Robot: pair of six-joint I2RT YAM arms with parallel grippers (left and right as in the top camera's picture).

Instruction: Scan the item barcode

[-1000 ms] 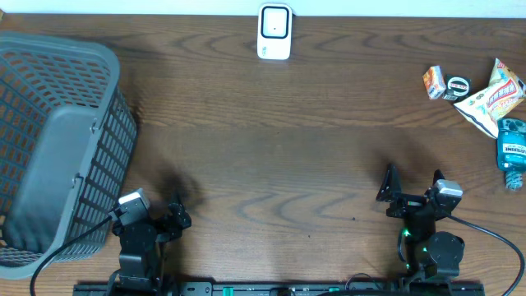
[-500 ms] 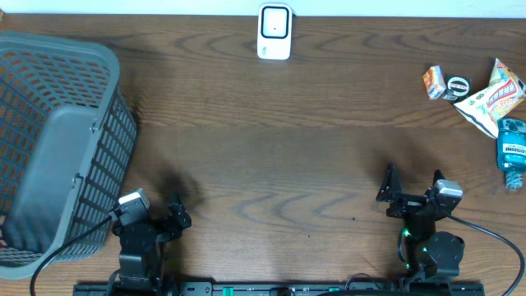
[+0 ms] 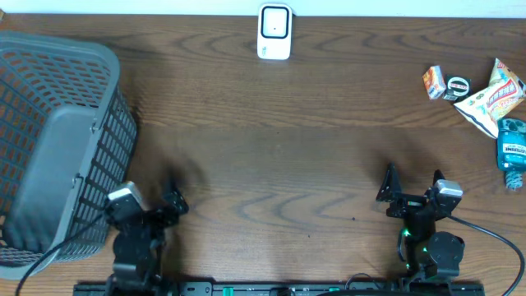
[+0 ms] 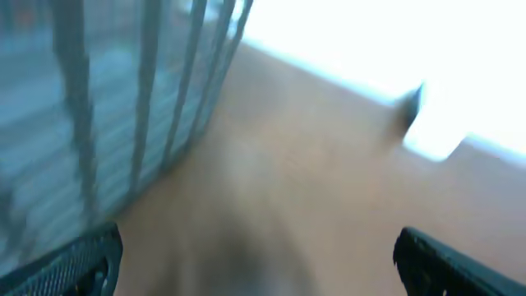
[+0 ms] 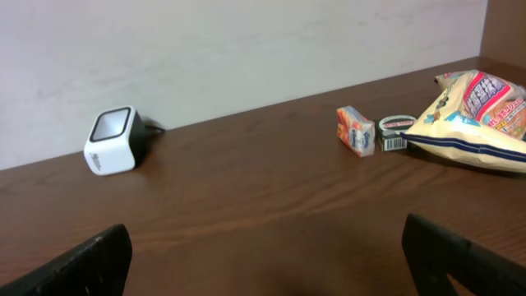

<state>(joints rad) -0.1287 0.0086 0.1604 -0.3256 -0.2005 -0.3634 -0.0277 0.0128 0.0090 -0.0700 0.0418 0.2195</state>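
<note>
The white barcode scanner (image 3: pixel 274 31) stands at the table's far edge, centre; the right wrist view has it at the left (image 5: pixel 113 141). The items lie at the far right: a small orange box (image 3: pixel 434 81), a round tin (image 3: pixel 457 85), a snack bag (image 3: pixel 491 97) and a blue bottle (image 3: pixel 511 150). My right gripper (image 3: pixel 411 182) is near the front edge, open and empty (image 5: pixel 271 259), well short of the items. Beside the basket at front left, my left gripper (image 3: pixel 175 205) also stands open with nothing between its fingers (image 4: pixel 259 263). No barcode is readable.
A large grey slatted basket (image 3: pixel 57 148) fills the left side and looms close on the left of the blurred left wrist view (image 4: pixel 123 99). Bare brown wood lies between the two arms and the scanner.
The left arm has shifted slightly left toward the basket, and its wrist view is blurred by motion. The right arm and all items have not moved.
</note>
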